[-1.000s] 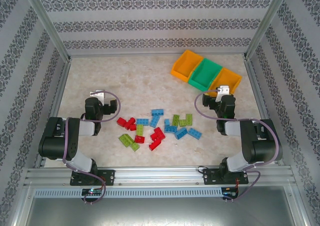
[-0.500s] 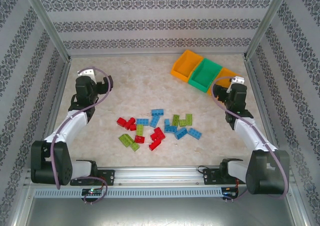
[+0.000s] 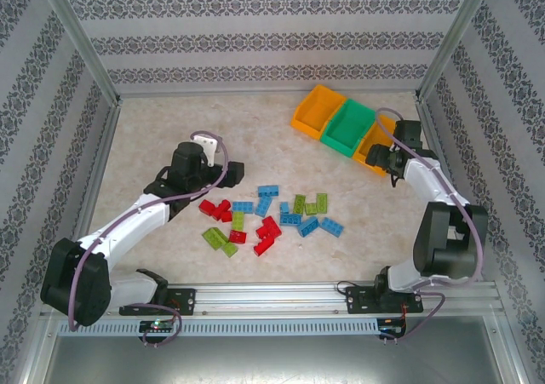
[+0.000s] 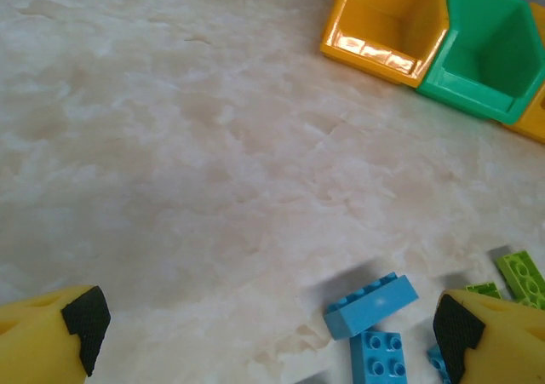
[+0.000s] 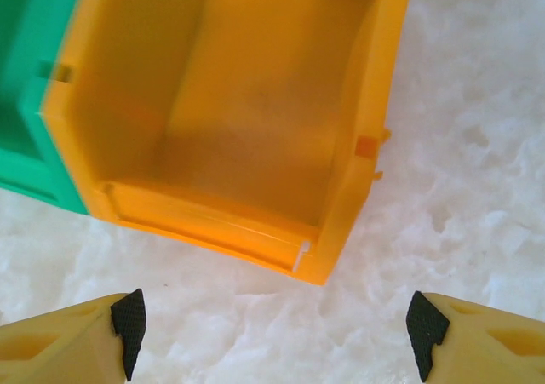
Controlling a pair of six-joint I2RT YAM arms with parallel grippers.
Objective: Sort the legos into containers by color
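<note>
Left gripper [image 3: 230, 174]: released, fingers spread wide and nothing between them; it hung high, well left of the green bin [image 3: 351, 126] and nearer the bases.
Right gripper [image 3: 381, 156]: released as well, jaws wide apart, hovering just right of the green bin.
Under the right gripper: the front lip of the right orange bin [image 5: 230, 103], with the green bin touching its left wall.
Under the left gripper: two light blue bricks, one tilted [image 4: 370, 303] and one flat [image 4: 379, 354].
Cut off: green bricks [image 4: 524, 273] ran off the frame edge behind the left gripper's right finger; in that wrist view the right orange bin was a sliver.
Partly hidden: from above, the right gripper covered much of the right orange bin.
Bins, counted: three in a touching row, with the left orange bin [image 3: 317, 110] on the green bin's other side.
Legos: scattered left of the green bin and nearer the bases, well apart from it.
Lego tally: about six red [image 3: 209, 206], seven blue [image 3: 269, 191], five green [image 3: 213, 236]; touching bricks made the count uncertain.
</note>
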